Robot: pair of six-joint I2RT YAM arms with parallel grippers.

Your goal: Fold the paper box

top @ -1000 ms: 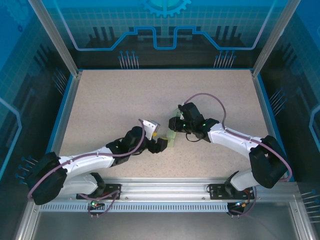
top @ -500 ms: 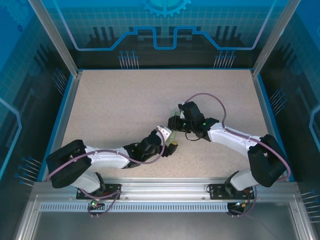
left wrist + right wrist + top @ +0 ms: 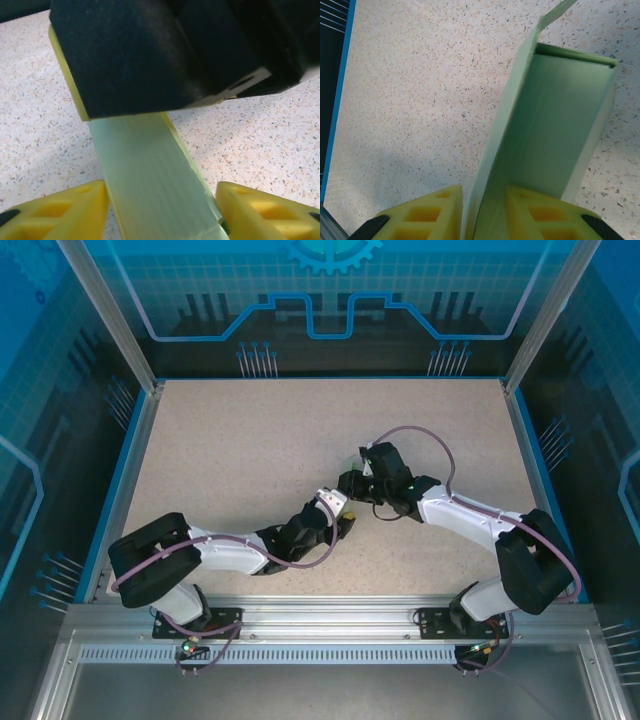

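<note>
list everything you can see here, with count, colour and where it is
paper box: one, pale mint green, mid-table, between the two grippers
table: one, speckled beige with blue edges, under everything
back wall: one, blue printed panel, behind the table
rail: one, silver, near edge by the arm bases
left gripper: one, yellow fingers either side of the box
right gripper: one, yellow fingers shut on the box
</note>
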